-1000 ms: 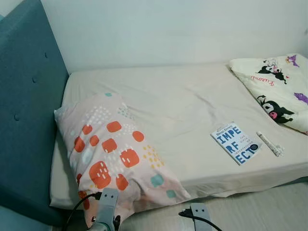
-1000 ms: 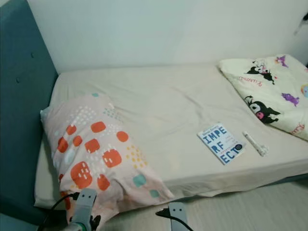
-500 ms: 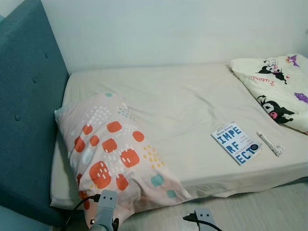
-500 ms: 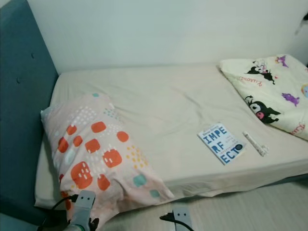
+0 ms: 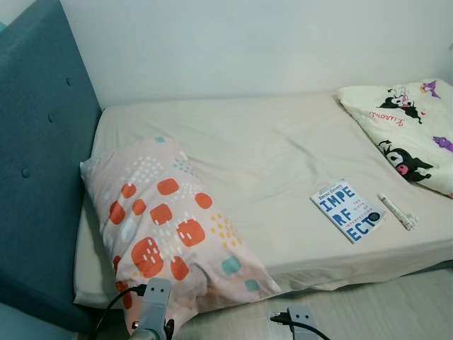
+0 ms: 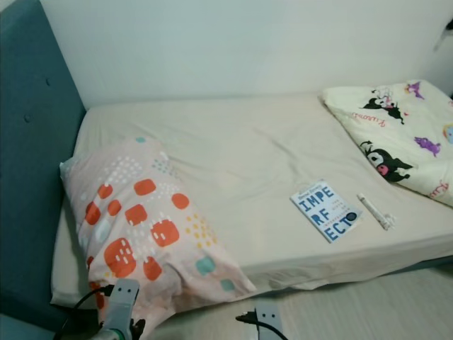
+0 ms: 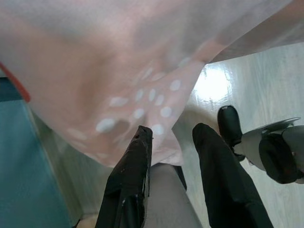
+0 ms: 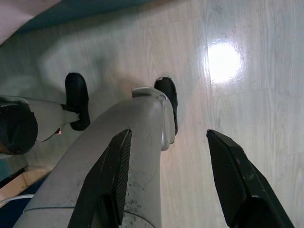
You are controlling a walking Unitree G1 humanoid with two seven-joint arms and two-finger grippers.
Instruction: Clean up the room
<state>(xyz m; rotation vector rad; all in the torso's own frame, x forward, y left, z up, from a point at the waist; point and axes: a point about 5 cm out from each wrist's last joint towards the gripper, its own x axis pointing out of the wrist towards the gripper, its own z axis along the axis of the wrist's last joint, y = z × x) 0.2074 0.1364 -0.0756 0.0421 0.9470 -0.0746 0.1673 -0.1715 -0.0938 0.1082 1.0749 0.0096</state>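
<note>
Hanging off the bed's [image 5: 297, 156] near left edge: pillow [image 5: 170, 227], likely soft, light, floppy. Best pinching a corner. Left claw [image 7: 171, 135] gaping narrowly in front of it; right claw [image 8: 166, 142] spreading wide over floor [image 8: 247, 61].

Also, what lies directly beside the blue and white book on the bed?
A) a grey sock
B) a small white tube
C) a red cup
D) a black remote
B: a small white tube lies on the cream bed sheet just beside the blue and white book.
</note>
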